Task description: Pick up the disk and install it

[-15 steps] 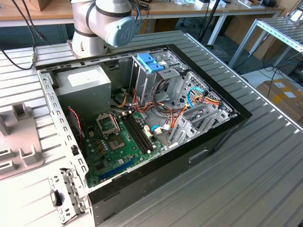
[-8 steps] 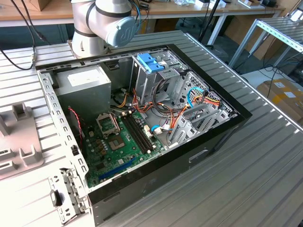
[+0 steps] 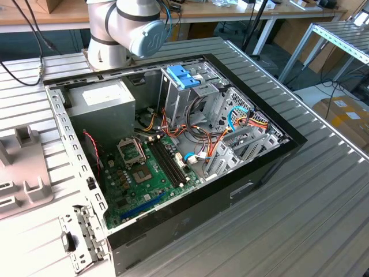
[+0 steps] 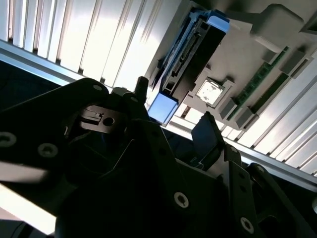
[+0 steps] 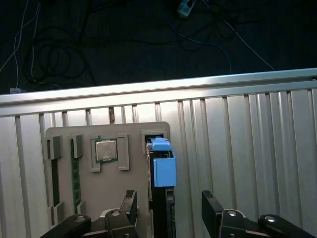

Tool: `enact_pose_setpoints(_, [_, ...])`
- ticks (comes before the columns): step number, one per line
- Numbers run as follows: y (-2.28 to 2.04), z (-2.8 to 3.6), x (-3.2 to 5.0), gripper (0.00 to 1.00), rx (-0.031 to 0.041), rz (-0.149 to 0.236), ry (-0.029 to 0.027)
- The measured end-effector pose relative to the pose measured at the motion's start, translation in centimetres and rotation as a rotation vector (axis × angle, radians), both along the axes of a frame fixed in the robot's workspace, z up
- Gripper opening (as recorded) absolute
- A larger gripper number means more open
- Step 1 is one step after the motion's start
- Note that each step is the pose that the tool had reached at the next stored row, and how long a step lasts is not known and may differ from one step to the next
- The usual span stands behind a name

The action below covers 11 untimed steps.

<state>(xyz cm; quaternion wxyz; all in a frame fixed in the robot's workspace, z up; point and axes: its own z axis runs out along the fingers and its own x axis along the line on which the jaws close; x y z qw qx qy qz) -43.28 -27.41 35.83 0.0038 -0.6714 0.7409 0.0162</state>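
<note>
A ribbed aluminium table (image 3: 323, 219) carries the whole set-up; beyond its edge, a dark floor strewn with cables is seen in the first wrist view.

An open computer case (image 3: 242, 190) is laid on its side in the middle of the table. Inside it, a green motherboard (image 3: 144, 173) and a metal drive cage (image 3: 179, 98) topped by a light blue latch (image 3: 183, 76) are exposed. The robot arm (image 3: 124, 29) is mounted at the table edge just behind the case.

A grey holder (image 5: 133, 173) is placed near the table edge, close beside the case, at the exterior view's left (image 3: 23, 173).

The disk (image 5: 163, 168) is stood on its edge in a slot along one side of the holder, blue end tab uppermost. Its dark body and blue rails are also seen in the second wrist view (image 4: 193, 54).

The gripper (image 5: 168, 196) is positioned over the disk with its fingers (image 5: 130, 203) spread, one on each side of the disk; a gap is visible at both sides, and nothing is held.

A processor chip (image 5: 105, 150) and green memory modules (image 5: 75, 173) are seated in the other recesses of the holder.
</note>
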Motion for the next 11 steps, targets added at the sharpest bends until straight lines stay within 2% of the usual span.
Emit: enact_pose_setpoints(11, [-0.57,-0.42,-0.01,0.63,-0.0001,0.000,0.0002])
